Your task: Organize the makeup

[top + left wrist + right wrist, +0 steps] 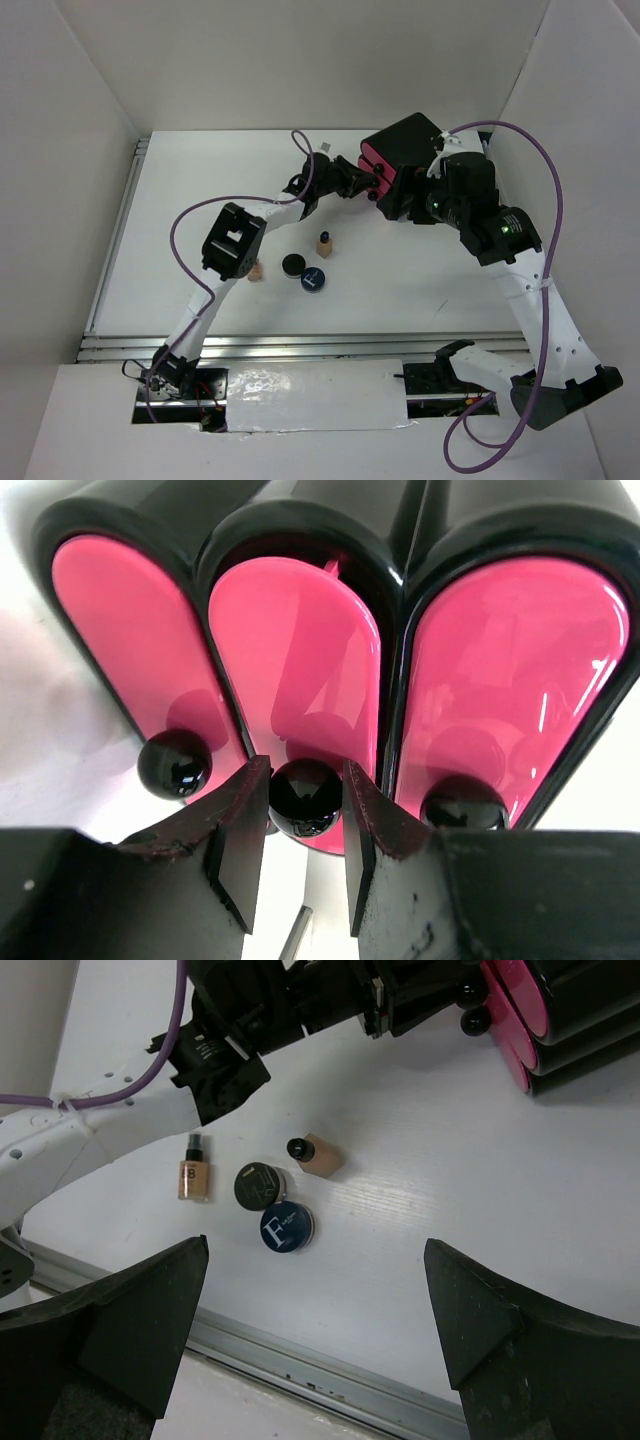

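The box [320,510] shows three pink drawers [295,650], contents hidden; the left pincer [306,772] sits narrow around the middle knob [305,808], whether gripping I cannot tell. Below the wide-open right pincer [315,1250] are two bottles [195,1173], a black compact [258,1183] and a blue compact [287,1227] on the tabletop [480,1160].

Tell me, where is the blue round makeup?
In the top view, the dark-blue compact sits mid-picture, just right of the black compact and just below a tan bottle.
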`<act>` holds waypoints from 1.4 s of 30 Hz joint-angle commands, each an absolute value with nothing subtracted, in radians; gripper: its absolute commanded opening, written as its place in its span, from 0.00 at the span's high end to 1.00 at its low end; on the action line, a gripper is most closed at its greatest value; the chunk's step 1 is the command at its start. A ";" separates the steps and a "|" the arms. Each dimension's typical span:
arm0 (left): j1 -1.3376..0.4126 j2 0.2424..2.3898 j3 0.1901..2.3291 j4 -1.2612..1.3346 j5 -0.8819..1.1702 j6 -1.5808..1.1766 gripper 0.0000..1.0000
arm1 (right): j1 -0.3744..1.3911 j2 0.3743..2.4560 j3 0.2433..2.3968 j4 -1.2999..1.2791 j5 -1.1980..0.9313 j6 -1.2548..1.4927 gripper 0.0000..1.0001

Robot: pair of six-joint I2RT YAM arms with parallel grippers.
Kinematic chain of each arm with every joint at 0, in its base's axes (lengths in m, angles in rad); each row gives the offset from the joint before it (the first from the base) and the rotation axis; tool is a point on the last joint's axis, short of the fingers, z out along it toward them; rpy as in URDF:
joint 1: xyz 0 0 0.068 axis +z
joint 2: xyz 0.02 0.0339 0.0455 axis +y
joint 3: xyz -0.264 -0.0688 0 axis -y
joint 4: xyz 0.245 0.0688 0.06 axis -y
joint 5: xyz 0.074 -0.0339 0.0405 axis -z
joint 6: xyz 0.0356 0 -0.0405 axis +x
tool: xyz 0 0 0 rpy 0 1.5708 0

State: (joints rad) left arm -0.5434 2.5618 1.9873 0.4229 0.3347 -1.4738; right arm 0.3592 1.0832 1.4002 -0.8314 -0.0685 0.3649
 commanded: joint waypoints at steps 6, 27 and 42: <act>-0.517 2.441 1.846 0.489 0.351 -1.451 0.80 | 0.354 1.072 1.417 -0.827 -0.075 0.354 0.03; -0.399 2.129 1.436 0.549 0.359 -1.335 0.21 | 0.356 1.137 1.385 -0.772 -0.216 0.377 0.03; -0.331 1.942 1.719 -0.445 0.002 -0.893 0.01 | 0.569 1.310 1.407 -0.808 -0.075 0.322 0.04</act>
State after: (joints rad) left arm -0.3450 2.0266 1.5784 -0.0368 0.1814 -1.0779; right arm 0.4942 1.2713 1.3777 -0.8024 -0.1658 0.3534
